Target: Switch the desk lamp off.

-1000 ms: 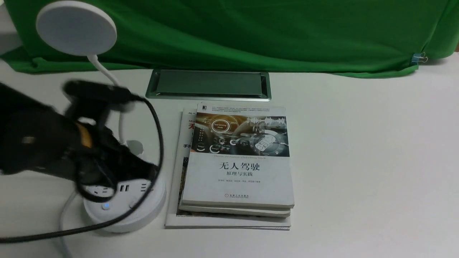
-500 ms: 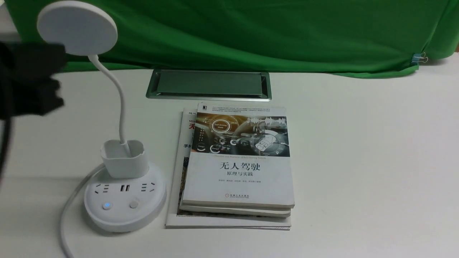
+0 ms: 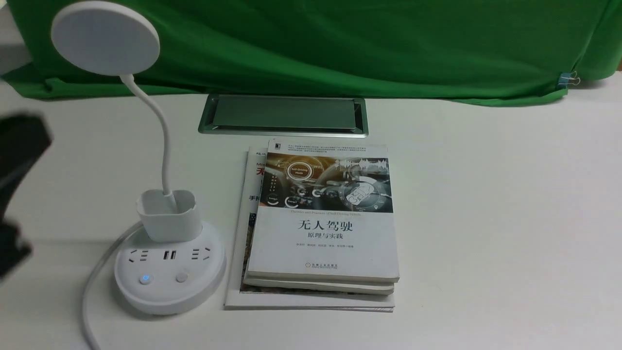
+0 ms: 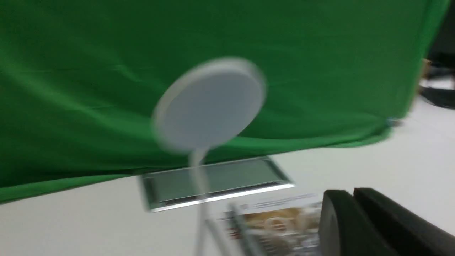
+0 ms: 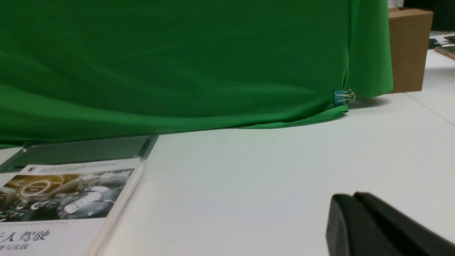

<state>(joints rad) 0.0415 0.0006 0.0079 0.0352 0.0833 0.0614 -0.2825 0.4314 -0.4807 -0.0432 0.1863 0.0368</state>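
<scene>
The white desk lamp stands at the front left of the table. Its flat disc head (image 3: pixel 105 38) is up at the back left and shows no glow. The thin neck (image 3: pixel 163 141) runs down to the cup holder (image 3: pixel 168 214) on the round base (image 3: pixel 170 291). The base's left button (image 3: pixel 144 279) shows a blue light; the right button (image 3: pixel 181 277) is plain grey. My left arm (image 3: pixel 17 160) is a dark blur at the far left edge, apart from the lamp. The left gripper (image 4: pixel 352 193) is shut and empty, with the blurred lamp head (image 4: pixel 209 103) ahead. The right gripper (image 5: pixel 353 196) is shut and empty over bare table.
A stack of books (image 3: pixel 323 228) lies just right of the lamp base. A metal-framed cable hatch (image 3: pixel 283 114) is set in the table behind them. The lamp's white cord (image 3: pixel 90 291) runs off the front left. A green cloth (image 3: pixel 340 43) covers the back.
My left arm has pulled back from over the lamp base to the far left edge. The base and its buttons are uncovered.
</scene>
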